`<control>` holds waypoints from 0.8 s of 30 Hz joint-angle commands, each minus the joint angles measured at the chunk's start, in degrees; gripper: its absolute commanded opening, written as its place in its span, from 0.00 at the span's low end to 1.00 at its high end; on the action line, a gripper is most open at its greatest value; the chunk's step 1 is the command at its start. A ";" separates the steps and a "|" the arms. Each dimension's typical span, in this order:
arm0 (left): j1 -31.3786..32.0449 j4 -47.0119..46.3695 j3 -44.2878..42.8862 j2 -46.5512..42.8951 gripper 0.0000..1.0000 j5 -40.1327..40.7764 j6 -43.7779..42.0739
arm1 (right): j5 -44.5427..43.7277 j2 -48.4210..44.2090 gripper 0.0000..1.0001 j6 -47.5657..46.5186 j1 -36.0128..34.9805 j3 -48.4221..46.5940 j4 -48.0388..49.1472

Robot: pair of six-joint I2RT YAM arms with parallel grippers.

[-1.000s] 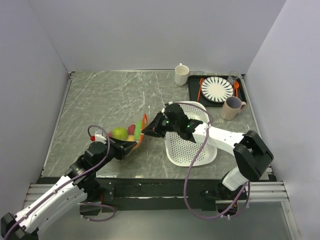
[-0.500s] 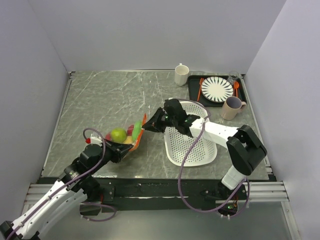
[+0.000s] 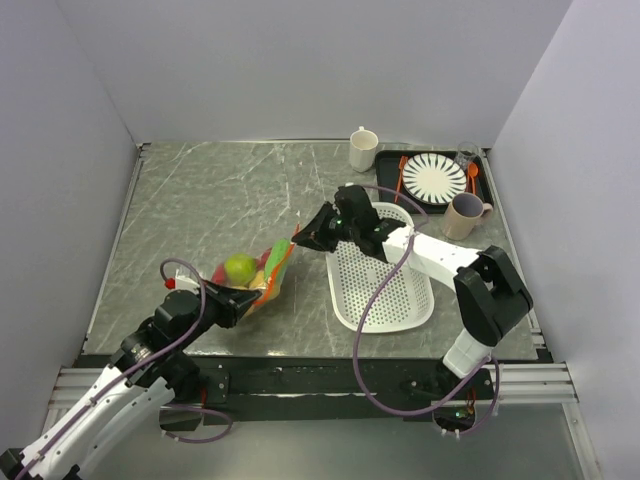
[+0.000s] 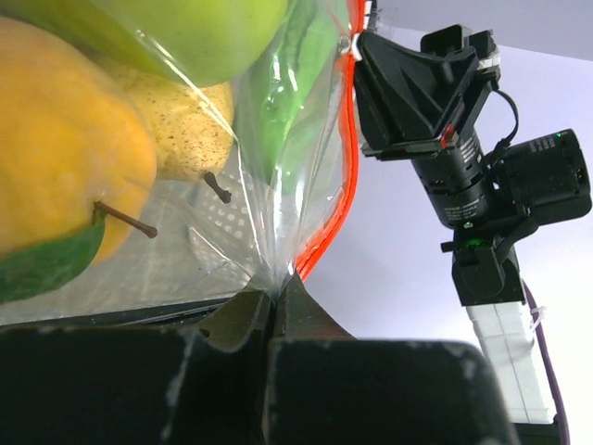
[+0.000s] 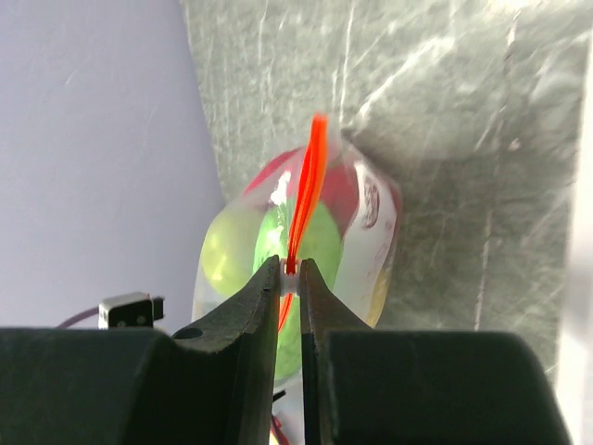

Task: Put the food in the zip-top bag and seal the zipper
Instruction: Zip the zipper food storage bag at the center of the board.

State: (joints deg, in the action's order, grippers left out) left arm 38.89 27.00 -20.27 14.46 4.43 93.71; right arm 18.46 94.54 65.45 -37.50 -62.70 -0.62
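Note:
The zip-top bag lies left of centre on the marble table, holding the food: a green ball, plus red, yellow and orange pieces. My left gripper is shut on the bag's near corner; in its wrist view the fingertips pinch the plastic below an orange fruit, a green ball and a green cucumber. My right gripper is shut on the white slider at the far end of the orange-red zipper; the zipper also shows in the left wrist view.
A white perforated basket lies under my right arm. A white mug stands at the back. A black tray holds a striped plate and orange cutlery. A pinkish mug stands at the right.
My right gripper has moved away from me along the zipper with the slider. My left gripper has drawn the bag's corner slightly left and nearer. The bag is stretched between them.

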 commanded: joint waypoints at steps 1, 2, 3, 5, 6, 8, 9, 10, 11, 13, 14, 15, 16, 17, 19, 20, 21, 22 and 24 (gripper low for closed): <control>0.04 2.78 -2.05 -2.15 0.01 1.46 -0.64 | -4.48 1.17 0.00 -2.87 3.39 -3.22 -0.69; 0.04 2.96 -1.96 -2.50 0.01 1.38 -0.55 | -4.57 1.69 0.00 -3.66 3.92 -4.00 -0.96; 0.13 3.05 -1.62 -3.29 0.01 1.37 -0.37 | -4.66 2.05 0.00 -3.92 4.18 -4.53 -1.39; 0.04 3.84 -1.44 -3.82 0.01 1.64 0.07 | -4.75 2.66 0.00 -4.71 4.71 -5.68 -2.10; 0.13 4.02 -1.35 -4.43 0.01 1.73 0.07 | -4.83 2.75 0.00 -4.98 4.97 -5.94 -2.28; 0.04 5.16 -1.44 -5.05 0.01 1.99 0.33 | -5.01 3.19 0.00 -5.24 5.32 -6.64 -2.54; 0.13 5.34 -1.52 -5.58 0.01 2.16 0.33 | -4.92 3.28 0.00 -5.25 5.76 -6.82 -2.63; 0.04 5.69 -1.52 -5.76 0.01 2.25 0.42 | -4.57 3.54 0.00 -5.42 5.94 -7.09 -2.63; 0.04 5.78 -1.44 -6.02 0.01 2.25 0.51 | -4.48 3.89 0.00 -5.60 5.94 -7.61 -2.63; 0.04 5.34 -1.00 -6.02 0.01 1.99 0.77 | -4.22 4.33 0.00 -6.03 6.03 -8.23 -2.98; 0.04 4.12 -0.74 -6.02 0.01 1.73 0.68 | -3.70 4.68 0.00 -6.04 6.03 -8.49 -2.98; 0.04 3.67 -0.47 -5.67 0.01 1.29 0.68 | -3.52 4.77 0.00 -6.04 6.03 -8.67 -3.07; 0.04 3.23 -0.30 -5.41 0.01 1.20 0.68 | -3.60 4.69 0.00 -6.21 5.94 -8.58 -2.89; 0.04 3.06 -0.21 -5.06 0.01 1.11 0.60 | -4.21 4.86 0.00 -6.30 6.03 -8.50 -2.89; 0.04 2.71 -0.47 -4.27 0.01 1.02 -0.10 | -4.48 5.21 0.00 -6.47 6.47 -8.67 -3.33; 0.04 2.62 -0.73 -4.09 0.01 1.02 -0.11 | -4.66 5.30 0.00 -6.65 6.64 -8.84 -3.51; 0.04 3.14 -0.91 -4.00 0.01 1.55 -0.11 | -5.01 5.48 0.00 -6.74 6.82 -8.93 -3.94; 0.04 3.14 -1.00 -4.17 0.01 1.46 -0.37 | -5.10 5.83 0.00 -6.83 7.17 -9.02 -3.95; 0.04 3.93 -1.26 -4.79 0.01 1.81 -0.28 | -5.01 6.18 0.00 -7.00 7.35 -9.37 -4.21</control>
State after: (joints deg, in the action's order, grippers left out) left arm 38.89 30.81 -20.23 10.44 5.34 94.00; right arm 18.81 99.63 60.34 -33.17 -68.75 -5.41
